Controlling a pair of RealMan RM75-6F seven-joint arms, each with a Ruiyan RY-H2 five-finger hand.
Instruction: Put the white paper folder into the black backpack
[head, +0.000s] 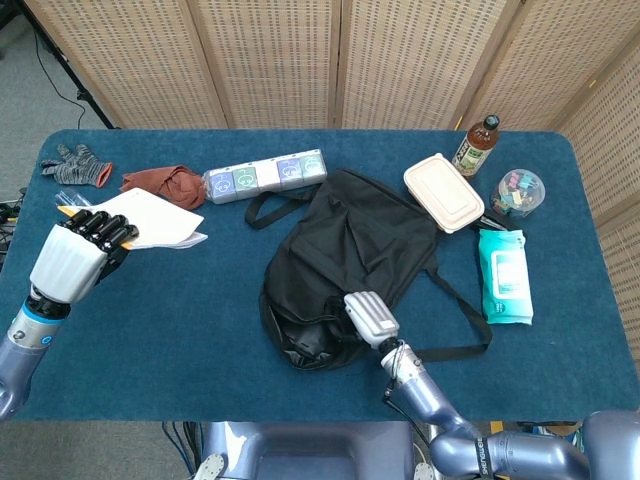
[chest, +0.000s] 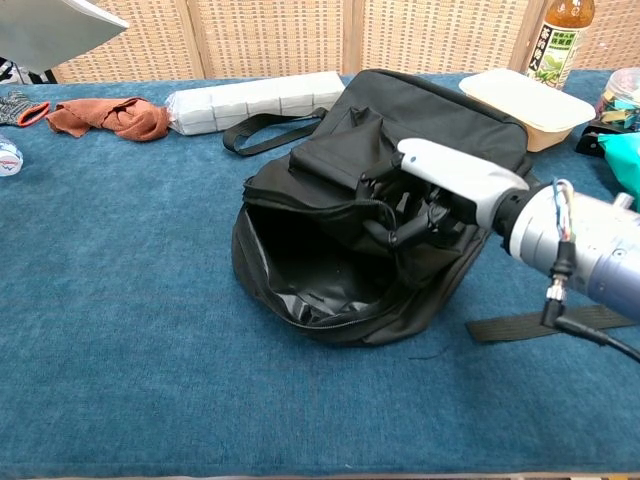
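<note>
Chest view: right hand (chest: 440, 190) gripping black backpack (chest: 400, 150) flap, mouth agape.

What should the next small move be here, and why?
Probably carry the white paper folder, held off to the side by the left hand, toward the black backpack. The right hand grips the upper flap and holds the mouth wide open, so the bag looks ready.
</note>
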